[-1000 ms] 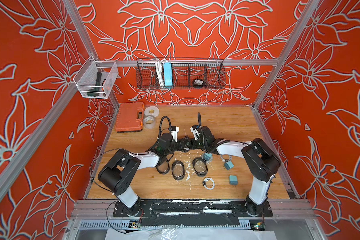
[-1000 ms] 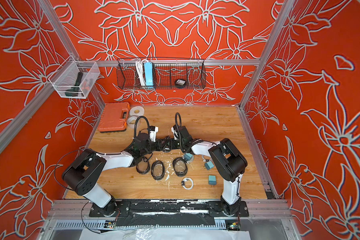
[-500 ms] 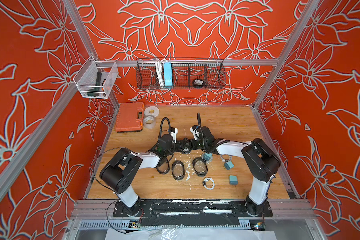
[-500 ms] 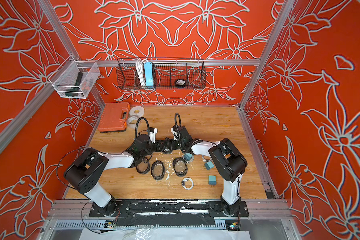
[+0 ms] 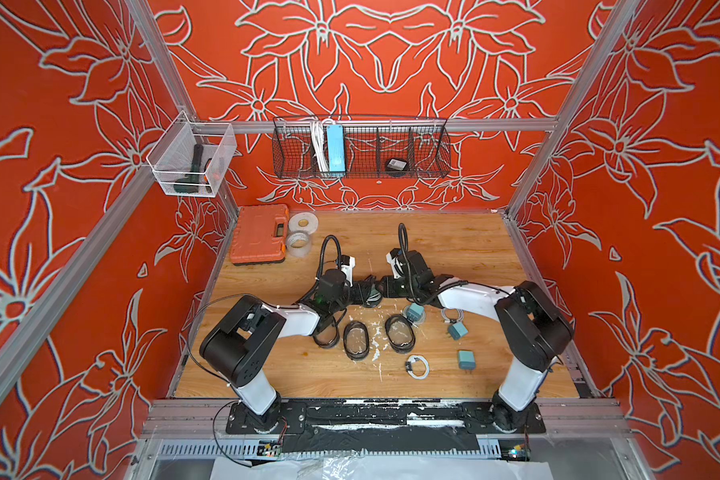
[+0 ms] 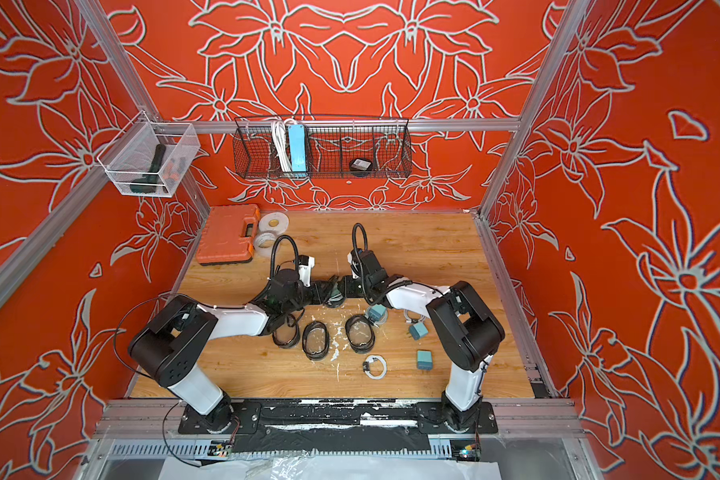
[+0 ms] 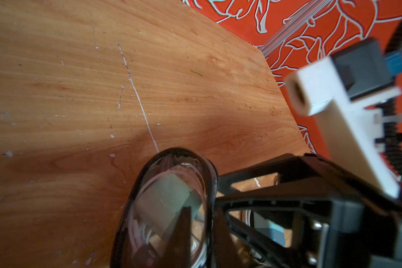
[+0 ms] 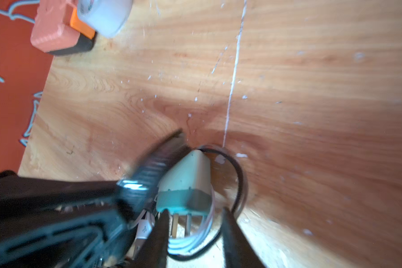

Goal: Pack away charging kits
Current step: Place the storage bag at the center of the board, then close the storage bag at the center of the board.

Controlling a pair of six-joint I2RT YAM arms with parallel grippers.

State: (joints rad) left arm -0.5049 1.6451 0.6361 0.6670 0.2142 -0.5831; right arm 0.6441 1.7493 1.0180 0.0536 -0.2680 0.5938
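We are looking at the table [image 5: 454, 249], where the left gripper [image 7: 202, 214] and the right gripper [image 8: 194, 211] are meeting at a clear case [image 7: 149, 185]. The left fingers are standing astride its rim; we cannot tell if they are pinching it. The right jaws are standing spread around the prongs of a plug [image 8: 186, 181], which is lying in this case with its cable [image 8: 195, 241].

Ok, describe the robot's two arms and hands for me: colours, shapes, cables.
Both the left arm and right arm have glossy white shell links between bulky black joint housings, on black base plates. A black ribbed cable loops above each wrist beside a white camera mount. The left hand and right hand are black, with slim tapering fingers.
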